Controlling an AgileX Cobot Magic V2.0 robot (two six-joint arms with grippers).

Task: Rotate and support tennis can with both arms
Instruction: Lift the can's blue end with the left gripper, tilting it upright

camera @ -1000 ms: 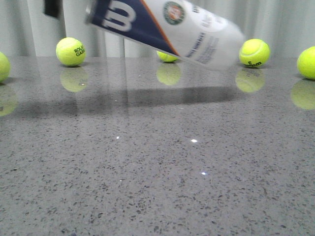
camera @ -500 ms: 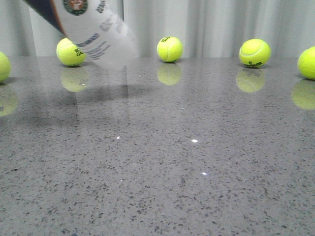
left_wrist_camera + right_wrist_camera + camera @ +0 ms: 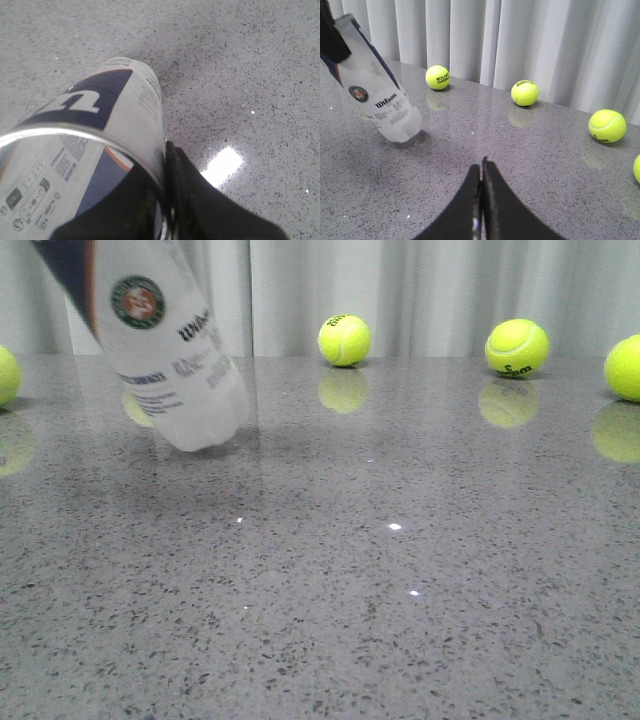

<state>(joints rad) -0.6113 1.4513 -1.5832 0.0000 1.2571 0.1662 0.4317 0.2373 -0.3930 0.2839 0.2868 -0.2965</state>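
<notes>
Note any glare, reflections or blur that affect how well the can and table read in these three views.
Front view: the glossy table mirrors the tennis balls; tennis can slightly soft. Left wrist view: a bright glare patch beside the left gripper; the can's rim looms close. Right wrist view: sharp, right gripper shut.

Tennis can tilts over speckled table; left gripper finger (black) touches its rim.
</notes>
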